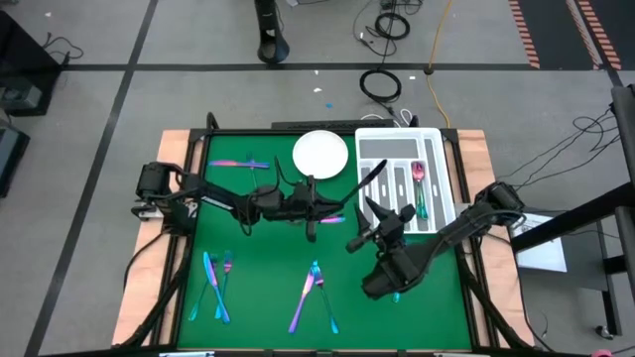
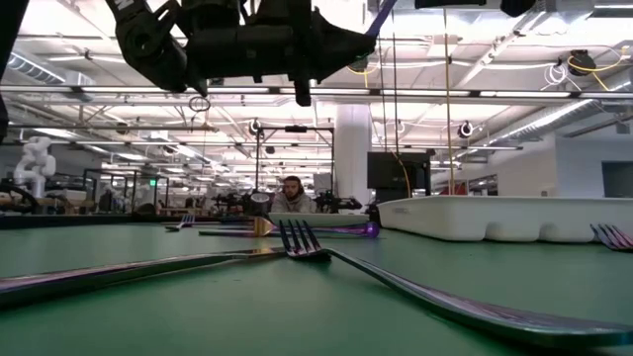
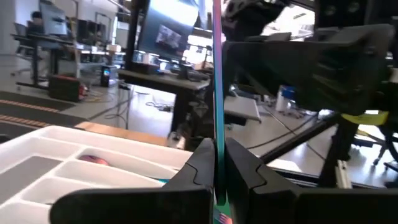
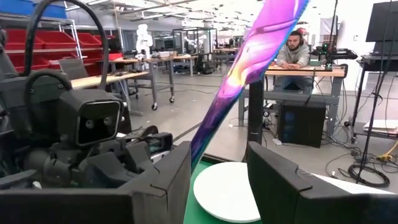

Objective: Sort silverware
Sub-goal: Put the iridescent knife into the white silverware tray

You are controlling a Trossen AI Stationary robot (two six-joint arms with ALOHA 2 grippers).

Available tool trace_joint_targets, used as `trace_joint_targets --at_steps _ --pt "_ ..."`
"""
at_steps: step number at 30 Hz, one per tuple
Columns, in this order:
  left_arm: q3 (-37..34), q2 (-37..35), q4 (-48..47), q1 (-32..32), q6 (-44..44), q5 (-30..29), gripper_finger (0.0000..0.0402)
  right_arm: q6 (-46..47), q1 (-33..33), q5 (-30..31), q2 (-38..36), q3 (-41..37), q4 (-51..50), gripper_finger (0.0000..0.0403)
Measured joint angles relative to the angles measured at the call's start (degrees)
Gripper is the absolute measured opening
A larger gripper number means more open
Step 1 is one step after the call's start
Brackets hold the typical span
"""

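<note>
My left gripper (image 1: 319, 215) (image 3: 217, 168) is over the middle of the green mat, shut on one iridescent blue-purple piece of silverware (image 4: 249, 68) (image 3: 217, 74). The piece rises steeply from the gripper; its top is cut off by the low view's upper edge (image 2: 382, 10). My right gripper (image 1: 359, 223) (image 4: 219, 180) faces the left gripper, open. Its fingers are near the held piece's lower part; whether they have reached it or touch it, I cannot tell. More silverware lies flat on the mat (image 1: 216, 283) (image 1: 316, 293) (image 1: 243, 164), and some lies in the tray (image 1: 420, 188). My left gripper pinches the silverware piece between its two fingers near its lower end (image 3: 217, 146). The piece is seen edge-on, lifted clear of the mat. It stands up out of the fingers, slanting toward the tray and the far edge.
The white round plate (image 1: 319, 154) lies at the mat's far edge, and the white slotted tray (image 1: 382, 149) is right of it. A fork (image 2: 297, 240) lies close before the low camera. A person (image 4: 292, 53) sits at a desk beyond the table.
</note>
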Motion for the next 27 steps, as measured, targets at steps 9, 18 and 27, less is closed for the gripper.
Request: trace_joint_targets --at_steps 9,18,27 --pt "0.00 0.00 -0.27 0.05 1.16 -0.84 0.0012 -2.57 -2.61 0.08 0.00 0.00 1.56 0.0141" --pt "0.00 0.00 -0.66 0.05 3.08 -2.58 0.0012 -6.79 -4.40 0.13 0.00 0.00 5.29 0.0141" --pt "0.00 0.00 -0.38 0.06 4.62 -3.43 0.0012 -6.73 -6.41 0.13 0.00 0.00 11.14 0.0141"
